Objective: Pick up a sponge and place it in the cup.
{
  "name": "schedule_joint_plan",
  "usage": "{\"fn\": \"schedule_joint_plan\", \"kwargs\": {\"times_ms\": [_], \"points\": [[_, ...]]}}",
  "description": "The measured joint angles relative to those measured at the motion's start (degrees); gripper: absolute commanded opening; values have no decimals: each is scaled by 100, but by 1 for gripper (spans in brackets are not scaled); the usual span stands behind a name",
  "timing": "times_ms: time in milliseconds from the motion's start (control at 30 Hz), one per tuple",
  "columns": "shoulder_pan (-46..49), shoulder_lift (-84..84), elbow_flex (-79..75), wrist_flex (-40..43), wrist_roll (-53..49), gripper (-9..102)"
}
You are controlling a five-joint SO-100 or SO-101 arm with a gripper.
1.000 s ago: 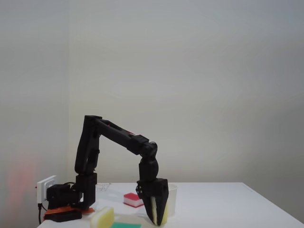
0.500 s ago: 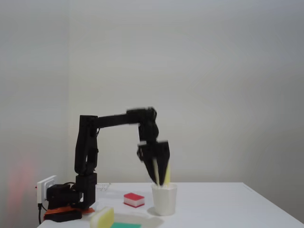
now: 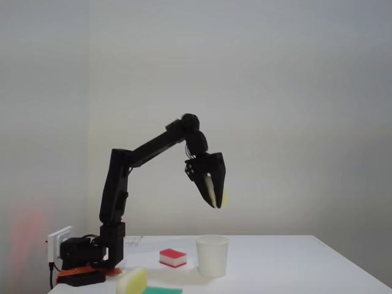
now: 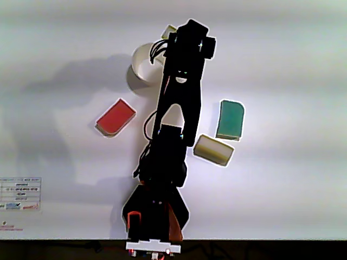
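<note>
The gripper (image 3: 215,197) is clamped on the sponge (image 3: 221,197), held high above the cup (image 3: 212,256) on the counter (image 3: 294,269). The sponge looks light and soft, squeezing easily; a mid-body pinch across its narrow faces should hold without slipping.

Bare pale wall (image 3: 275,92) — white table (image 3: 294,269)

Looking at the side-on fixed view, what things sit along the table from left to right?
White wall plug box → black arm base on its orange mount → rounded yellow sponge with a pale side → red-and-white sponge → plain white paper cup.
</note>
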Motion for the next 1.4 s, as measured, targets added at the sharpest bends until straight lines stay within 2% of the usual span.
{"fn": "schedule_joint_plan", "kwargs": {"times_ms": [167, 333, 467, 633, 800, 833, 1033, 1100, 1233, 1400], "points": [[-536, -88, 510, -387, 360, 1], [-756, 360, 2162, -1468, 281, 4], [-677, 677, 3085, -1934, 220, 25], [-642, 870, 3120, -1916, 141, 43], [-554, 879, 2496, -1441, 123, 44], [-519, 826, 2268, -1327, 123, 43], [-501, 826, 1274, -448, 272, 7], [-501, 1143, 1424, -369, 290, 3], [-501, 2619, 2953, -800, 308, 0], [-501, 5432, 6328, -1942, -211, 0]]}}
